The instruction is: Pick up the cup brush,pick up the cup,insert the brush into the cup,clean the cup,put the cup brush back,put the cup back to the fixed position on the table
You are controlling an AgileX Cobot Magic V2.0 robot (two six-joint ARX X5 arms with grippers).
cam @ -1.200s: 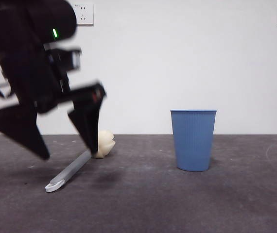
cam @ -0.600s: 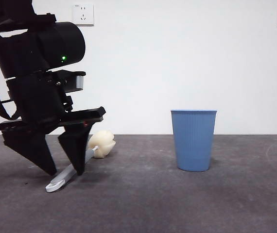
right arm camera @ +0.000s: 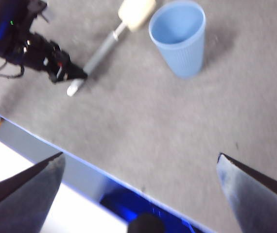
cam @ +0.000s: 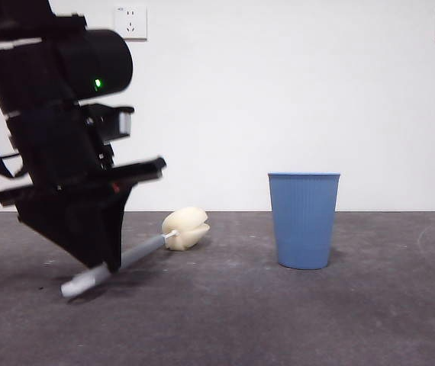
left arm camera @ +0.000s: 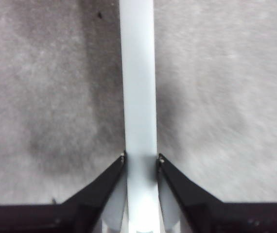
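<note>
The left gripper [cam: 99, 263] has now clamped its fingers on the cup brush [cam: 137, 254] handle. The sponge head has shifted toward the cup [cam: 304, 219], which stands untouched on the bench [cam: 278, 320]. The right gripper [right arm camera: 138, 189] waits with its fingers spread wide, empty.

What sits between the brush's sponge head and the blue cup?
Nothing: in the front view only bare table separates the cup brush's sponge head from the cup. The left tool is shut on the brush handle.
</note>
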